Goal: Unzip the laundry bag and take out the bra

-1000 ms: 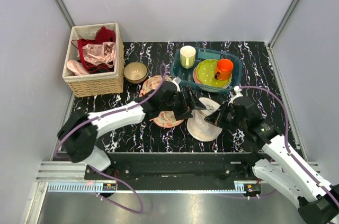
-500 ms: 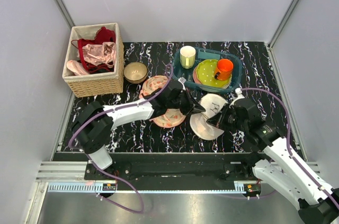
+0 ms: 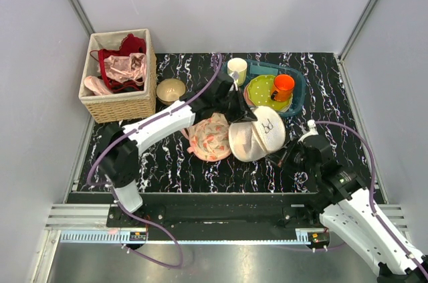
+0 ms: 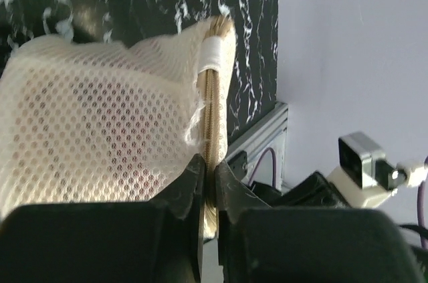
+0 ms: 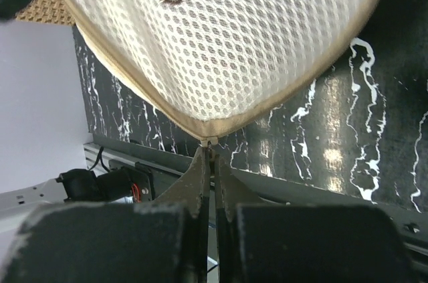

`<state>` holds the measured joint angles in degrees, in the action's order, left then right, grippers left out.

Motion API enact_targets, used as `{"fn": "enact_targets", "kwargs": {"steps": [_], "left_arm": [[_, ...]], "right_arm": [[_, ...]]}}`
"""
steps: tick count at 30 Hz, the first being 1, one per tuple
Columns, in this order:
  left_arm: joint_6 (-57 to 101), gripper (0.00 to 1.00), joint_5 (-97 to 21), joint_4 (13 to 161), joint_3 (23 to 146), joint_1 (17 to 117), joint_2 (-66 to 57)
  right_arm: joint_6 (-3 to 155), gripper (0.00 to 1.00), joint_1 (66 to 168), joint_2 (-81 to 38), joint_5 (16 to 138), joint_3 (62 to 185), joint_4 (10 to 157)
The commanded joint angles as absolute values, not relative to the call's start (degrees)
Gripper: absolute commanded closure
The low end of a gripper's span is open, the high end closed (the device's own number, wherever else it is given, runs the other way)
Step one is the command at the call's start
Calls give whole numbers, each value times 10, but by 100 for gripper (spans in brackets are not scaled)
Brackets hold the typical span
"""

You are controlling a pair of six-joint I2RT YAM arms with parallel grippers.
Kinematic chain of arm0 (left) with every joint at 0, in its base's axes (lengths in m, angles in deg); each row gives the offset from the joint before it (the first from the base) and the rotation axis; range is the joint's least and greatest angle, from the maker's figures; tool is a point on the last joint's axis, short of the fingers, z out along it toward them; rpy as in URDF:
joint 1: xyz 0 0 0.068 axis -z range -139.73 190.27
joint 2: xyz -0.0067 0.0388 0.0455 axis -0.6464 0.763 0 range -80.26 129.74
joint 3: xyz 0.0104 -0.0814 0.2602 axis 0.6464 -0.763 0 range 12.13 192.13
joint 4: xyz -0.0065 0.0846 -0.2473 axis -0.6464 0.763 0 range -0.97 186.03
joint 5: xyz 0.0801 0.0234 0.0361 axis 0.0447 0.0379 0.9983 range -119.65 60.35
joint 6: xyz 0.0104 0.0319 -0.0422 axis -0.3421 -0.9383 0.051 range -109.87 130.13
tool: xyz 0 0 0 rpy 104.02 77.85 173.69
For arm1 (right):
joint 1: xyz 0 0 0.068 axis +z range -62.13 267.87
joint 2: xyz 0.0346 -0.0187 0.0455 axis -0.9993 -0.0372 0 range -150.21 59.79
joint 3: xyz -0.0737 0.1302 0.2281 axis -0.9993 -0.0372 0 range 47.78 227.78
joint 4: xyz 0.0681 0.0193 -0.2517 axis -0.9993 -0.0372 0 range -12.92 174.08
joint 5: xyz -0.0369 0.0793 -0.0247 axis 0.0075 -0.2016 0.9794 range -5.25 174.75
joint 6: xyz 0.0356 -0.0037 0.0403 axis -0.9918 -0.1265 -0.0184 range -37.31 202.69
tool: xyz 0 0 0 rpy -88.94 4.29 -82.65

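The laundry bag (image 3: 257,134), a round white mesh pouch with a tan zip rim, hangs tilted above the table between both arms. My left gripper (image 3: 249,117) is shut on the bag's zip rim (image 4: 212,96) at its far upper edge; the mesh (image 4: 100,122) fills the left wrist view. My right gripper (image 3: 285,156) is shut on the small zip pull (image 5: 212,142) at the bag's near lower edge (image 5: 221,35). The bra is hidden from view. A peach floral cloth (image 3: 210,137) lies just left of the bag.
A wicker basket (image 3: 119,96) of garments stands at the back left, a tan bowl (image 3: 171,90) beside it. A teal tray (image 3: 302,89) behind the bag holds a cream cup (image 3: 237,71), green spotted plate (image 3: 262,92) and orange mug (image 3: 283,86).
My left gripper shut on the bag's rim and drew it up and back above the table. The right gripper kept hold of the zip pull and drew back toward the near edge.
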<state>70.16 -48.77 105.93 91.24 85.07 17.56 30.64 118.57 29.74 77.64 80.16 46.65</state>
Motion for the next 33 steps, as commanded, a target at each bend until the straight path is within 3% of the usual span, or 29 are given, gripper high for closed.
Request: {"fn": "enact_targets", "kwargs": {"steps": [1, 4, 5, 6, 8, 10, 17, 21, 29, 30, 32, 33], "left_arm": [[606, 91, -422, 1142, 1062, 828, 248], [588, 76, -437, 1177, 1093, 829, 254], [586, 49, -438, 1179, 1088, 829, 244], [582, 37, -433, 1182, 1072, 829, 216], [591, 16, -381, 1201, 1055, 830, 185], [607, 8, -347, 1225, 1031, 830, 135], [692, 12, -357, 1208, 945, 891, 61], [796, 15, -391, 1116, 863, 922, 64], [811, 18, -425, 1087, 872, 929, 131], [812, 21, -423, 1086, 877, 929, 141], [813, 44, -411, 1098, 885, 928, 149], [808, 62, -412, 1106, 889, 922, 152]], "right_arm": [[305, 100, 1187, 282, 742, 824, 454], [324, 100, 1187, 273, 745, 846, 475], [329, 100, 1187, 269, 749, 850, 481], [329, 100, 1187, 258, 757, 858, 484], [328, 100, 1188, 244, 750, 862, 499], [323, 100, 1187, 232, 737, 859, 530], [329, 100, 1187, 198, 736, 863, 563], [325, 100, 1187, 193, 726, 856, 583], [319, 100, 1187, 202, 717, 844, 585], [320, 100, 1187, 205, 716, 843, 584], [317, 100, 1188, 211, 717, 841, 580], [318, 100, 1188, 211, 718, 841, 569]]}}
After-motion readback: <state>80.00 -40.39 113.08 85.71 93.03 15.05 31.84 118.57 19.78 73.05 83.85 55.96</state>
